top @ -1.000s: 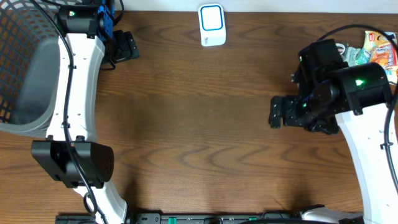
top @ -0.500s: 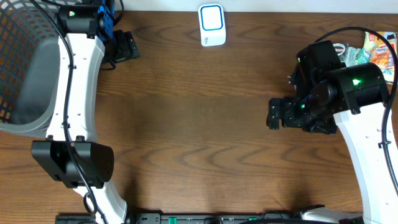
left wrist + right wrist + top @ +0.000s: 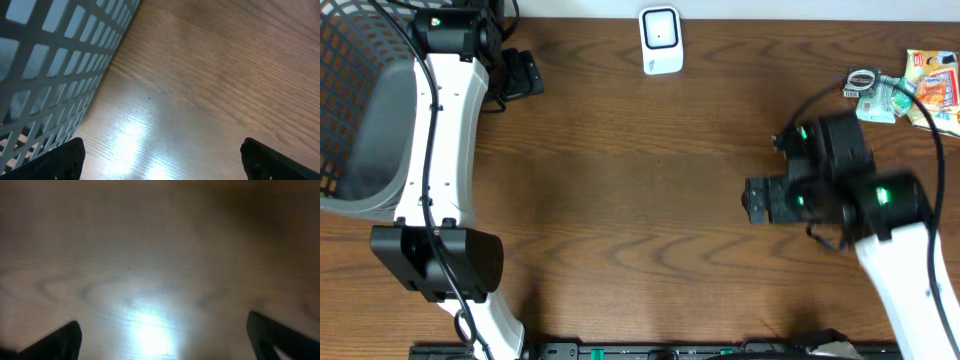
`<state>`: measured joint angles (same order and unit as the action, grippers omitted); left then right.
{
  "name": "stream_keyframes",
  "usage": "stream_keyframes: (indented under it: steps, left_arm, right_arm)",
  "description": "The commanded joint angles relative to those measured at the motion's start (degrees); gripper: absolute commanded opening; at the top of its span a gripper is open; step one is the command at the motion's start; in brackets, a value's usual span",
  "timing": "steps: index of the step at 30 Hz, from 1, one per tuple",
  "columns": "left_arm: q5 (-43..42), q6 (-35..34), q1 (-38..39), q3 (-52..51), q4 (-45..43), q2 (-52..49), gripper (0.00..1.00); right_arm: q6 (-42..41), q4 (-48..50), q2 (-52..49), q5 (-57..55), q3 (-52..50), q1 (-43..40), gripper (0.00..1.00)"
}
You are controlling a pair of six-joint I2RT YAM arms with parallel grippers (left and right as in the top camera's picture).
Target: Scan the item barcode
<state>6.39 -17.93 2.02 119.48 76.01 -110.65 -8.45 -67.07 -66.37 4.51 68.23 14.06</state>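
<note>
The white scanner [image 3: 661, 40] stands at the back middle of the table. Several packaged items [image 3: 905, 92] lie in a pile at the back right corner, among them a small pale packet [image 3: 876, 98] and an orange packet [image 3: 936, 92]. My right gripper [image 3: 757, 200] is open over bare wood, left and in front of the pile, holding nothing; the right wrist view shows only blurred tabletop between the fingertips [image 3: 165, 337]. My left gripper [image 3: 523, 76] is open and empty at the back left, next to the basket [image 3: 162, 160].
A grey mesh basket [image 3: 355, 110] fills the left edge of the table, and its wall [image 3: 55, 65] runs close along the left gripper. The left arm's white links [image 3: 445, 150] stretch from the front left to the back.
The right arm has drawn back toward the front and a little left, uncovering the pile of items. The scanner's blue face light has gone out. The left arm has not moved.
</note>
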Motion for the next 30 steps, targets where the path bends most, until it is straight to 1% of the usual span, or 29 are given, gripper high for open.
stream_keyframes:
  steps: [1, 3, 7, 8, 12, 13, 14, 17, 21, 25, 30]
  left_arm:
    - [0.5, 0.5, -0.1, -0.3, 0.1, -0.6, 0.98]
    - [0.5, 0.5, -0.1, -0.3, 0.1, -0.6, 0.98]
    - [0.5, 0.5, -0.1, -0.3, 0.1, -0.6, 0.98]
    - [0.5, 0.5, -0.1, -0.3, 0.1, -0.6, 0.98]
    - [0.5, 0.5, -0.1, -0.3, 0.1, -0.6, 0.98]
    - [0.5, 0.5, -0.1, -0.3, 0.1, -0.6, 0.98]
    - [0.5, 0.5, -0.1, -0.3, 0.1, -0.6, 0.98]
    - [0.5, 0.5, -0.1, -0.3, 0.1, -0.6, 0.98]
    - [0.5, 0.5, -0.1, -0.3, 0.1, -0.6, 0.98]
    - [0.5, 0.5, -0.1, -0.3, 0.1, -0.6, 0.98]
    - [0.5, 0.5, -0.1, -0.3, 0.1, -0.6, 0.98]
  right_arm:
    - [5.1, 6.9, 8.7, 1.7, -10.3, -0.6, 0.99]
    - [7.2, 13.1, 13.9, 2.3, -17.1, -0.6, 0.99]
    - [8.8, 23.8, 26.1, 2.2, -30.0, -1.1, 0.99]
    - [9.0, 27.4, 31.2, 2.0, -34.6, -1.6, 0.99]
    - [9.0, 33.9, 42.1, 1.9, -44.0, -3.0, 0.99]
    - [9.0, 35.9, 47.0, 1.9, -47.6, -4.3, 0.99]
    - [9.0, 36.7, 49.4, 1.9, -49.3, -5.0, 0.99]
    - [8.9, 38.9, 54.9, 1.9, -53.5, -6.8, 0.99]
    - [9.0, 42.6, 59.3, 2.1, -57.2, -7.5, 0.99]
    - [11.7, 48.6, 62.9, 2.1, -60.5, -8.0, 0.99]
    - [12.0, 57.2, 65.1, 1.4, -65.2, -8.3, 0.99]
